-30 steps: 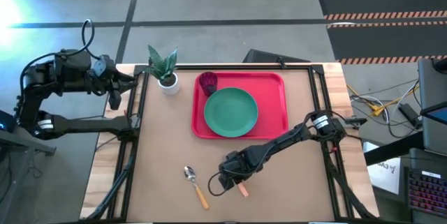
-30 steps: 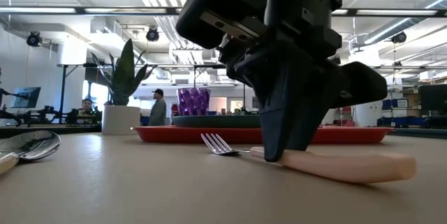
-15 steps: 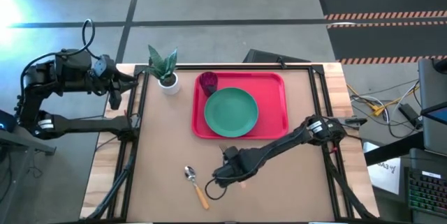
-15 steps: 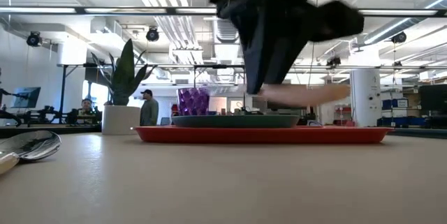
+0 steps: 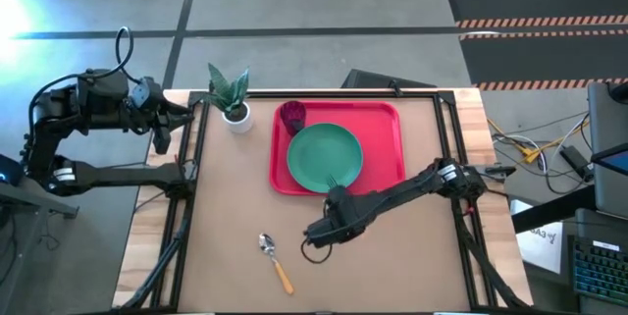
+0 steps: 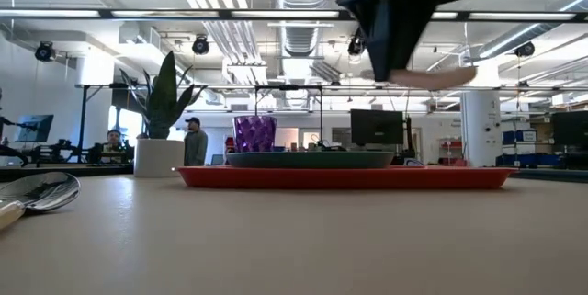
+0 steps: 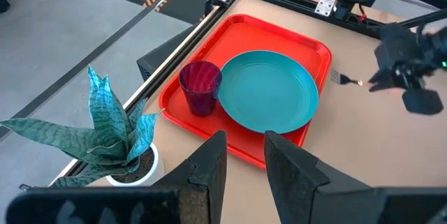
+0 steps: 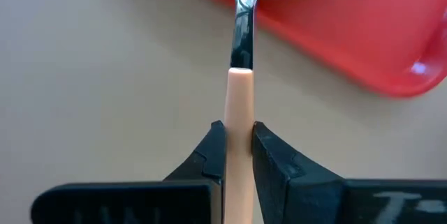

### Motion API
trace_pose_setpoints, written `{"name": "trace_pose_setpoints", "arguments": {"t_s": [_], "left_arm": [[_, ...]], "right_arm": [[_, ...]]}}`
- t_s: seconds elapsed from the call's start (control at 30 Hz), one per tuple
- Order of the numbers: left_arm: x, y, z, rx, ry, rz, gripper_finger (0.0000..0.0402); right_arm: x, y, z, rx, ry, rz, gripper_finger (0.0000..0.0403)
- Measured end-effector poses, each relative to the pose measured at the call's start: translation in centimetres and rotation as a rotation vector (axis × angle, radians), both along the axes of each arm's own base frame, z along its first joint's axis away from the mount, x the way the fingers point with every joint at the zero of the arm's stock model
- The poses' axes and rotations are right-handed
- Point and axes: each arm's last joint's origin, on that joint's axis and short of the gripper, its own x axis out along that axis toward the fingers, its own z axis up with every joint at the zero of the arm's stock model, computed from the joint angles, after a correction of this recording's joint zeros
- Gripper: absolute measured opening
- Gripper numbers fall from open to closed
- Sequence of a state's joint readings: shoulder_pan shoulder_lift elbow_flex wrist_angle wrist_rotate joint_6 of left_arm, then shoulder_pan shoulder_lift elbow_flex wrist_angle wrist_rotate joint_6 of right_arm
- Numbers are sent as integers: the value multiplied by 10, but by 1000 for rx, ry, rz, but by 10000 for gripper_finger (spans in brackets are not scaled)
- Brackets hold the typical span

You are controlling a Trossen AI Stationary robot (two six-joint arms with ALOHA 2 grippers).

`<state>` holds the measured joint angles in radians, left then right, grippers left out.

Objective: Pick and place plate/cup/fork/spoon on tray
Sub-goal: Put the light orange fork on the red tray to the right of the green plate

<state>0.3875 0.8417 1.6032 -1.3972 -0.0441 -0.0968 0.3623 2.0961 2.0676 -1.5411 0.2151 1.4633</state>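
Above the counter [image 5: 226,207], by the tray's [image 5: 392,148] near edge: right claw [image 8: 237,144] pinched the fork [image 8: 239,98] by its handle, tines over the plate's [image 5: 324,156] rim. On tray: plate, cup [image 5: 292,116]. On counter: spoon [image 5: 276,262]. At far-left corner: left claw [image 7: 244,158], spread, holding nothing

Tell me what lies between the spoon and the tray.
Bare tabletop only, seen in the high view, between the spoon and the tray; the right claw carries the fork nearby.
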Motion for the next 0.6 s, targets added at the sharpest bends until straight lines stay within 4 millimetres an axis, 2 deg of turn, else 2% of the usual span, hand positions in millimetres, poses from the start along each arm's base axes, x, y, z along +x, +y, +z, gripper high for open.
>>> {"name": "trace_pose_setpoints", "arguments": {"t_s": [0.2, 0.33, 0.6], "left_arm": [[0, 0, 0, 3, 1, -2, 80], [-1, 0, 0, 6, 0, -4, 80], [-3, -2, 0, 6, -8, -9, 80]], "right_arm": [[-11, -31, 31, -38, -35, -3, 29], [-28, -57, 48, -58, -55, -35, 29], [-75, -101, 58, -76, -107, -182, 29]]}}
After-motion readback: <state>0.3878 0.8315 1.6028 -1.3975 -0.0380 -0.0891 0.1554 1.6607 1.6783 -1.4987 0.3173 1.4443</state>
